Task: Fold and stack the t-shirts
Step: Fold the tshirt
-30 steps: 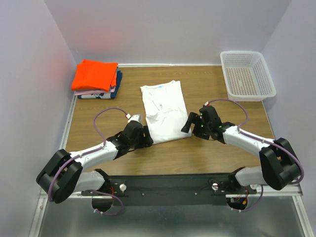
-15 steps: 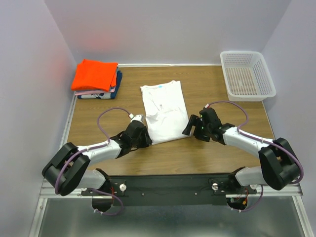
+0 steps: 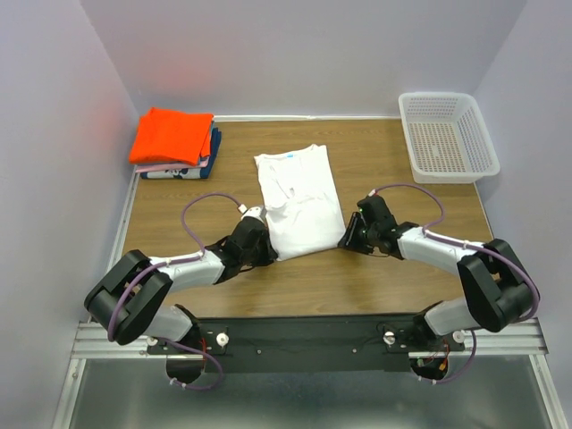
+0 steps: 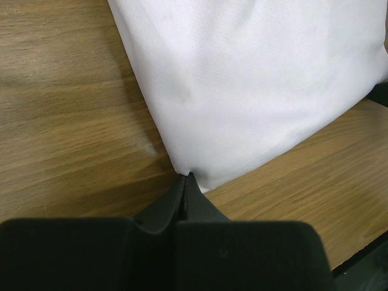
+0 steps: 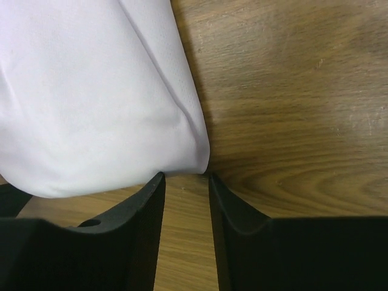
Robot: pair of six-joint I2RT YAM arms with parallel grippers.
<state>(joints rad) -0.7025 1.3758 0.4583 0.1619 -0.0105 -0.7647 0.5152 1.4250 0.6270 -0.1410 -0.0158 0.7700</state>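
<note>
The white t-shirt [image 3: 299,201] lies folded lengthwise in the middle of the table, neck label at the far end. My left gripper [image 3: 268,253] is low at its near left corner. In the left wrist view that gripper [image 4: 185,177] is shut, with the corner of the white t-shirt [image 4: 254,79] pinched at its tips. My right gripper [image 3: 347,237] is at the near right corner. Its jaws [image 5: 185,177] stand partly apart, tips touching the hem of the shirt [image 5: 91,109], bare wood between them. A folded orange t-shirt [image 3: 172,134] lies on a dark blue one [image 3: 213,147] at the far left.
A white mesh basket [image 3: 450,96] stands at the far right corner. The brown wooden table [image 3: 179,206] has walls on three sides. Both arms stretch low over the near half of the table.
The left jaws closed onto the shirt's near left corner. The right jaws narrowed a good deal, and that gripper stayed at the near right corner.
</note>
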